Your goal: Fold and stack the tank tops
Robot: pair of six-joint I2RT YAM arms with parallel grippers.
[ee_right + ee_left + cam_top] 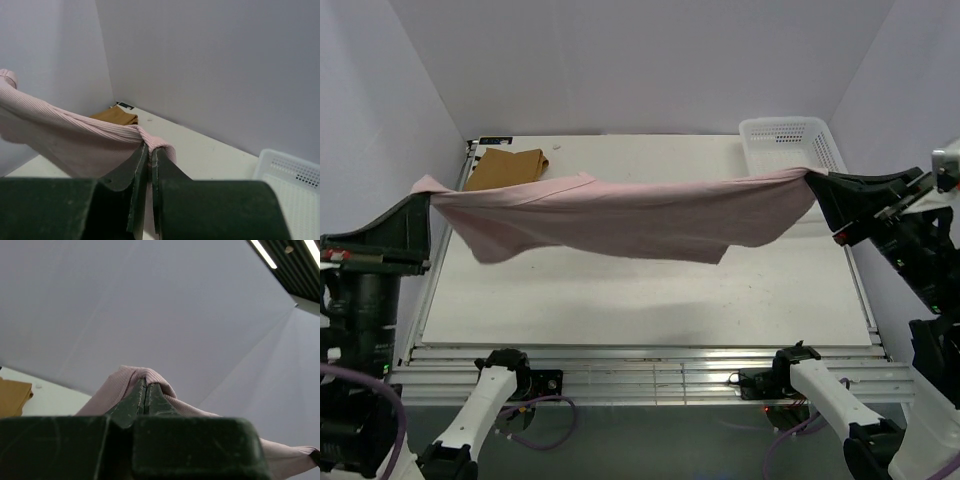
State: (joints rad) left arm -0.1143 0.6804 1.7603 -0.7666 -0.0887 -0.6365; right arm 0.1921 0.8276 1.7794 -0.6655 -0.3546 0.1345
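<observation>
The left gripper (426, 195), at 9 o'clock, is clamped shut on one end of the pink top (620, 225). A tan top (503, 168) lies folded at 11 o'clock on the table (620, 300) and is judged done. The pink top is held stretched in the air, not yet folded or stacked. The near rim of the basket (785, 140) at 1 o'clock is hidden by it. The other end is pinched by the right gripper (815, 178) at 3 o'clock. No other top is in view.

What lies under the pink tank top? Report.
Only bare table, shadowed, shows beneath the pink tank top. From above, the cloth covers the near edge of the tan tank top behind.
</observation>
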